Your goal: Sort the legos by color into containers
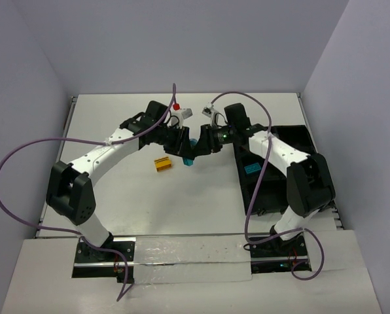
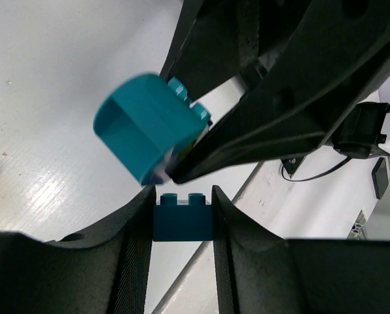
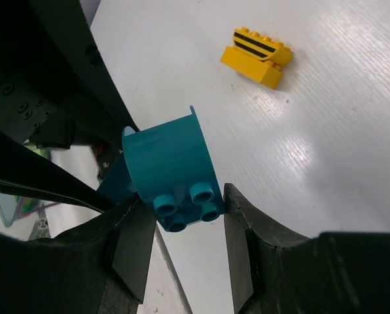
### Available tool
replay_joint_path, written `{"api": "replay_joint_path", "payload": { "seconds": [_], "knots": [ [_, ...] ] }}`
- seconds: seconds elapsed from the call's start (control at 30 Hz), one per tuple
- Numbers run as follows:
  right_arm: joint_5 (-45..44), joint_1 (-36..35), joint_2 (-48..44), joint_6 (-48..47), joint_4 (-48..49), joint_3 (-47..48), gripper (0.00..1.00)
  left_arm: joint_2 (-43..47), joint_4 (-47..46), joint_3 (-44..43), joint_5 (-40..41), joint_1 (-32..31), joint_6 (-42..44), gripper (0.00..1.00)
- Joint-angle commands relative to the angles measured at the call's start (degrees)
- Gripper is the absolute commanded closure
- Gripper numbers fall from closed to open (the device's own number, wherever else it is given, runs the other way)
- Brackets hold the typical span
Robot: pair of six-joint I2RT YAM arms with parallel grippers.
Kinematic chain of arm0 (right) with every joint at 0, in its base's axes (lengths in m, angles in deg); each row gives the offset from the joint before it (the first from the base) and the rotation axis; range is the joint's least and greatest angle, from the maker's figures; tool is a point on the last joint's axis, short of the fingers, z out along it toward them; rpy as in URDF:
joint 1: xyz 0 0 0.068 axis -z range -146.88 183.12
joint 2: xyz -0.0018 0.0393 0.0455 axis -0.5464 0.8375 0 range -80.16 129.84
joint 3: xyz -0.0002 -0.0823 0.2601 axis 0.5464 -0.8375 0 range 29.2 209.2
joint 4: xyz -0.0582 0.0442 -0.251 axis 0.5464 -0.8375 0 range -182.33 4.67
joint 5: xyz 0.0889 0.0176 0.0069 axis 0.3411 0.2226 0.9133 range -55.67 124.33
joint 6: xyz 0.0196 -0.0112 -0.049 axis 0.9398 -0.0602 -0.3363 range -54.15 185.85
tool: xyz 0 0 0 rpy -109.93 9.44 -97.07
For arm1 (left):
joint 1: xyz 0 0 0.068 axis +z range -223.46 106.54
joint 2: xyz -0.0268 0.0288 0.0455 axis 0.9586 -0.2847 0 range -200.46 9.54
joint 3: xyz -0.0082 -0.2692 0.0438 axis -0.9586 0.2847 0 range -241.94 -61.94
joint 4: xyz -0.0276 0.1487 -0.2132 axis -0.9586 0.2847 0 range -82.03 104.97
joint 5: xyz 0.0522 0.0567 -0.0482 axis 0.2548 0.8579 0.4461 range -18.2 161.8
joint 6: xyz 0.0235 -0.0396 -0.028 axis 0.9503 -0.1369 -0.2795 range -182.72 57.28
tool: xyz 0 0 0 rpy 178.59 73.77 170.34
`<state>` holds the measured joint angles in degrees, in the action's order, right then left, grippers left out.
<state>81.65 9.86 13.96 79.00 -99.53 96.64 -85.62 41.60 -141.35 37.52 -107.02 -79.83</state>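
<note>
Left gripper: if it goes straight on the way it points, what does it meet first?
The left gripper, shut on a small teal rectangular plastic brick, would almost at once meet the curved teal plastic piece held in the right gripper; whether piece or black fingertip touches first is unclear.
</note>
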Motion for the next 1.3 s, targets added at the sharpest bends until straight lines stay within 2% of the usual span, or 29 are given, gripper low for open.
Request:
{"api": "replay_joint_path", "payload": {
  "seconds": [0.0,0.1,0.17,0.3,0.47,0.67,0.7,0.73,0.8,0.83,0.9,1.0,1.27],
  "knots": [
    [-11.64,4.19,-7.07,6.36,2.9,-4.34,1.0,3.99,-2.49,-1.11,-1.74,-0.01,-0.02,1.0],
    [-19.65,8.97,-12.67,9.84,2.49,-11.04,1.0,4.56,-3.64,-0.78,-2.46,-0.03,-1.38,1.0],
    [-26.58,11.16,-19.81,12.16,0.41,-14.81,1.0,4.77,-5.08,-0.11,-3.94,-0.48,-3.34,1.0],
    [-44.52,14.27,-28.37,15.04,-5.06,-21.45,1.0,2.73,-8.74,-1.4,-2.8,-3.3,-7.15,1.0],
    [-47.14,19.76,-34.54,18.88,-7.5,-26.51,1.0,-3.09,-12.07,-4.51,-1.05,-7.36,-12.02,1.0],
    [-52.75,22.21,-36.01,21.03,-8.04,-29.28,0.99,-11.1,-14.01,-11.6,-0.44,-10.72,-15.48,1.0],
    [-53.02,22.72,-36.19,21.04,-8.03,-29.46,0.96,-12.69,-14.53,-12.06,-0.6,-10.99,-15.92,1.0],
    [-53.28,22.82,-36.11,20.7,-8.2,-29.55,0.89,-13.44,-14.97,-13.42,-0.7,-11.34,-16.79,1.0],
    [-53.52,22.83,-35.77,20.42,-8.86,-29.28,0.63,-16.56,-15.0,-16.39,-1.1,-11.69,-17.99,1.0],
    [-54.1,22.83,-35.45,20.42,-9.37,-29.21,0.41,-18.11,-14.68,-17.24,-1.29,-12.01,-18.12,1.0],
    [-54.79,22.83,-35.1,20.34,-9.9,-28.97,0.19,-21.25,-13.71,-20.61,-1.78,-12.91,-18.22,1.0],
    [-55.43,22.83,-35.04,20.12,-10.32,-28.48,0.03,-24.09,-13.86,-24.3,-1.47,-14.23,-18.79,1.0],
    [-58.91,22.83,-39.78,21.36,-10.05,-27.27,0.02,-33.84,-10.11,-36.13,-0.17,-15.31,-17.27,1.0]
  ]
}}
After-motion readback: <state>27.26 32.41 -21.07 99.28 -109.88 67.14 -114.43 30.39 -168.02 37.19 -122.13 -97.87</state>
